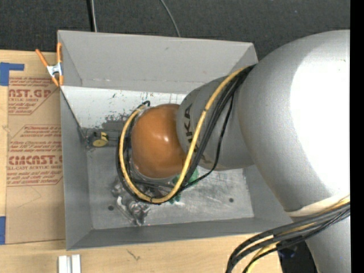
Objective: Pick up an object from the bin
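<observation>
My gripper (132, 207) pokes out as grey metal parts below the orange cover, low over the bin floor near the front left. A small yellowish round piece (99, 142) lies by the left wall, well apart from the gripper. A green thing (188, 180) peeks out from under the arm toward the middle of the bin, mostly hidden.
The arm and its orange cover with looped cables hang over the middle of the bin and hide much of the floor. Bare scratched floor shows at the front right and along the left side.
</observation>
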Action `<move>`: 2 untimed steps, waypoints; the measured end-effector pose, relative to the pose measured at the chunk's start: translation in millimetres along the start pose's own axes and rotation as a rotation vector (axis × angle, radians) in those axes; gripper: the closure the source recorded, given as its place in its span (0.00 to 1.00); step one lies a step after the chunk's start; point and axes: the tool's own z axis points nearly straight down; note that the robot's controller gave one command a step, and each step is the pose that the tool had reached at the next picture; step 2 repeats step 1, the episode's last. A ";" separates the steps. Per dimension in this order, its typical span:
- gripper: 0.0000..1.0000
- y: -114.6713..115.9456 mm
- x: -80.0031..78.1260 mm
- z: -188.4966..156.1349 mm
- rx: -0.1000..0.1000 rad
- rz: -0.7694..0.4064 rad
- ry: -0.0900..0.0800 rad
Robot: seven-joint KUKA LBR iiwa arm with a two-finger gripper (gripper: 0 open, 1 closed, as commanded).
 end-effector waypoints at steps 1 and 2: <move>1.00 7.7 -11.0 -171.3 0.004 -0.063 -0.011; 1.00 7.7 -11.0 -171.3 0.004 -0.063 -0.011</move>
